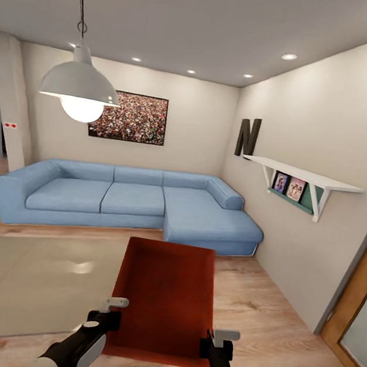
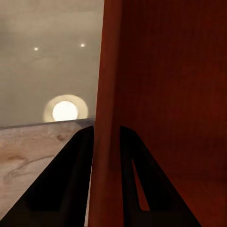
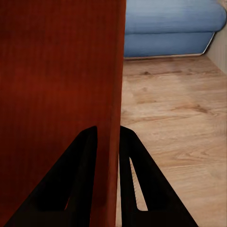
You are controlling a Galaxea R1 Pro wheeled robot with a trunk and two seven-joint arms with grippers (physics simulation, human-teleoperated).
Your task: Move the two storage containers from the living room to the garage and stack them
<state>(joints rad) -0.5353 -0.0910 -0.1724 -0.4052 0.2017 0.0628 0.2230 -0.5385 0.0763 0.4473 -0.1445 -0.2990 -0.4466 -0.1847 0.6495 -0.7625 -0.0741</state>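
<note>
Before the sofa [image 1: 128,198], you're clamping both grippers [image 1: 110,318] [image 1: 212,345] on opposite container [image 1: 165,299] walls, keeping it level for carrying.

Both black-and-white arms reached forward and low from the bottom of the head view. The left gripper [image 1: 108,312] was clamped on the left thin wall of a red-orange rectangular open-top storage container [image 1: 165,299], one black finger [image 2: 71,184] on either side. The right gripper [image 1: 215,339] pinched the opposite wall likewise, its fingers [image 3: 75,179] straddling it.
</note>
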